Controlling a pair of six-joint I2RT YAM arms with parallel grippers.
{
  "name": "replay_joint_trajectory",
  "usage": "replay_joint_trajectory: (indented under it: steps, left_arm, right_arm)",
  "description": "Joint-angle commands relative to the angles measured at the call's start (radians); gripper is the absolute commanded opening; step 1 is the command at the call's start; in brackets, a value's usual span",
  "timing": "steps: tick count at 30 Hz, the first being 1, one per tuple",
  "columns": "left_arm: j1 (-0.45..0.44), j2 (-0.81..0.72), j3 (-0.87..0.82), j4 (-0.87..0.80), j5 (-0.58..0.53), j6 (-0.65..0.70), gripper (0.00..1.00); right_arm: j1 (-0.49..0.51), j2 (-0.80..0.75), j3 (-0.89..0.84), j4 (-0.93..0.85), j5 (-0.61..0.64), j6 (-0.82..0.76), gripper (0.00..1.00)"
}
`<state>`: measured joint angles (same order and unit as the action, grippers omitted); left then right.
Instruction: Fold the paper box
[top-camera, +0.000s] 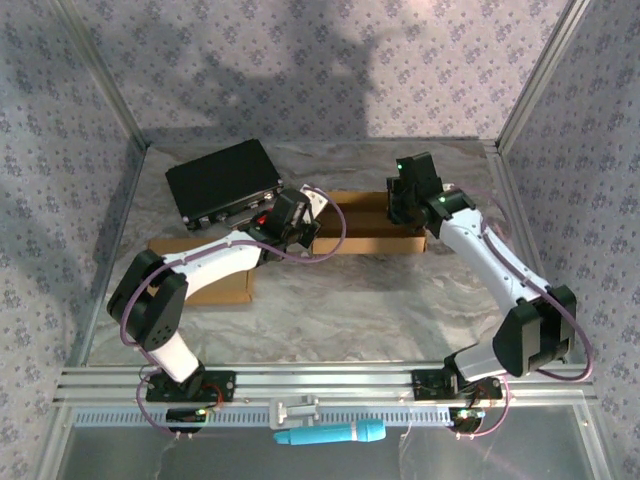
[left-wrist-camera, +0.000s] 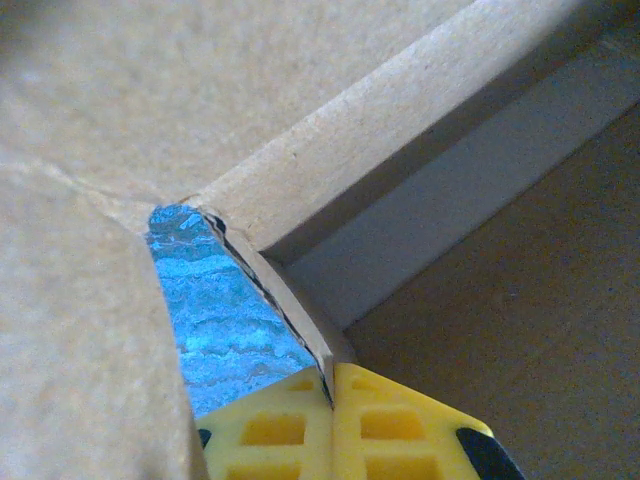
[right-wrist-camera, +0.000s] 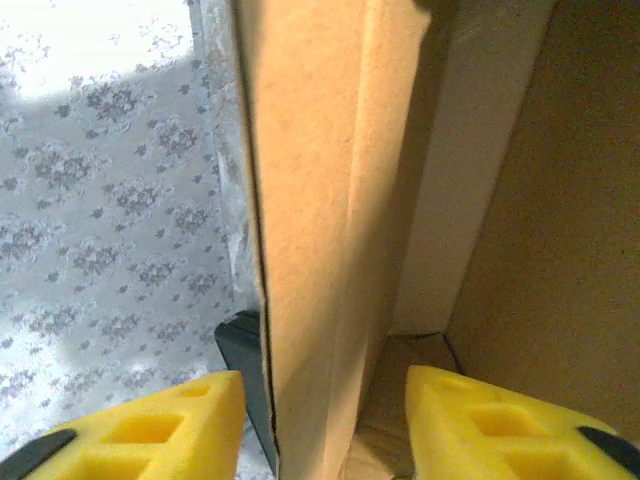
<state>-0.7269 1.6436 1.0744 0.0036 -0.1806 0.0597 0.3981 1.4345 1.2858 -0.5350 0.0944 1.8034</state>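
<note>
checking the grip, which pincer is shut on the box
The left pincer: its yellow fingers meet on a thin edge of the box. The right pincer straddles a wall, jaws apart.

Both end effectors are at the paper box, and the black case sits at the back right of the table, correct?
No. The black case sits at the back left of the table, per the top external view. The left end effector and right end effector are at the paper box.

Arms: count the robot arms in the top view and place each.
2. Left arm rises from the near left, right arm from the near right; both reach the box.
</note>
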Motion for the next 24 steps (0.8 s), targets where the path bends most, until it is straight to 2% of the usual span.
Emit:
replay_joint_trajectory:
  steps: [1, 7, 9, 10, 12, 14, 15, 16, 19, 24]
  left_arm:
    - [-0.007, -0.008, 0.010, -0.066, -0.013, 0.008, 0.00]
    - [-0.009, -0.008, 0.023, -0.078, -0.028, 0.014, 0.00]
    - [-0.010, -0.014, 0.028, -0.089, -0.036, 0.020, 0.02]
    - [-0.010, -0.019, 0.029, -0.090, -0.040, 0.020, 0.07]
    - [-0.019, -0.036, 0.033, -0.100, -0.064, 0.024, 0.26]
    - [-0.028, -0.058, 0.044, -0.136, -0.087, 0.016, 0.39]
    - [-0.034, -0.074, 0.053, -0.164, -0.096, 0.008, 0.53]
    - [-0.044, -0.091, 0.059, -0.190, -0.110, -0.003, 0.56]
    - [-0.089, -0.176, 0.037, -0.250, -0.133, -0.041, 0.60]
    - [-0.144, -0.370, -0.051, -0.343, -0.143, -0.196, 0.61]
  right_arm:
    - [-0.005, 0.022, 0.034, -0.013, -0.028, 0.042, 0.42]
    - [-0.013, 0.047, 0.051, -0.011, -0.043, 0.048, 0.26]
    - [-0.012, 0.052, 0.065, -0.029, -0.048, 0.045, 0.18]
    - [-0.011, 0.053, 0.071, -0.041, -0.048, 0.045, 0.12]
    - [-0.010, 0.054, 0.072, -0.057, -0.048, 0.049, 0.01]
    - [-0.008, 0.053, 0.072, -0.062, -0.046, 0.060, 0.00]
    - [-0.007, 0.053, 0.072, -0.061, -0.043, 0.065, 0.00]
    - [-0.008, 0.052, 0.072, -0.084, -0.040, 0.069, 0.00]
    - [-0.003, 0.046, 0.060, -0.084, -0.043, 0.082, 0.00]
    - [0.009, 0.028, 0.034, -0.080, -0.048, 0.088, 0.00]
